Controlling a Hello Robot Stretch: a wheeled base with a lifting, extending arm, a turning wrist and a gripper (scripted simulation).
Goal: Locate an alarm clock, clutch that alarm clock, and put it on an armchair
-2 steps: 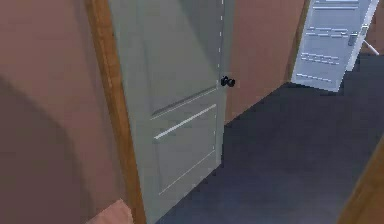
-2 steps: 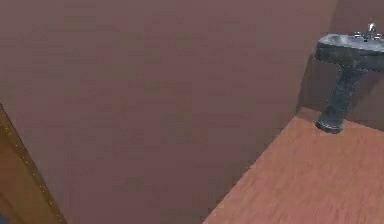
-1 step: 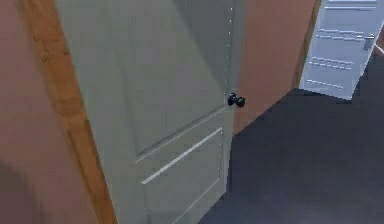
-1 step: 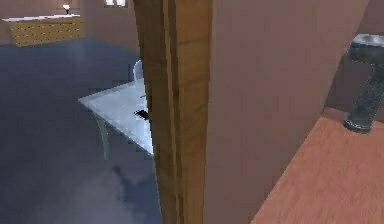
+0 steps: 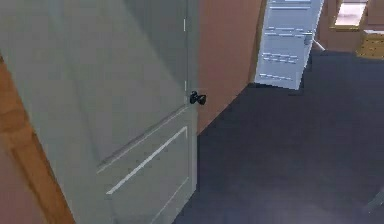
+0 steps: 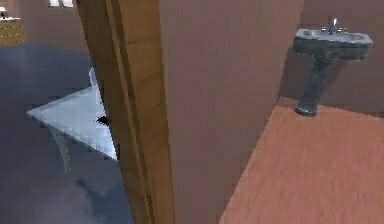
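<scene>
Forward view: a pale panelled door [image 5: 110, 100] with a dark knob [image 5: 197, 98] stands ajar at the left, over dark floor [image 5: 290, 150]. A second white door [image 5: 288, 45] stands farther off.

Arm side view: a wooden door frame [image 6: 130, 100], and a pedestal sink [image 6: 325, 60] on reddish floor [image 6: 310, 170].

The gripper's state and the alarm clock's place cannot be told.

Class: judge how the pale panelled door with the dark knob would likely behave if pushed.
The door looks rigid, so it would probably swing as one piece, not flex. It stands open, unlatched, so a light push likely moves it.
</scene>
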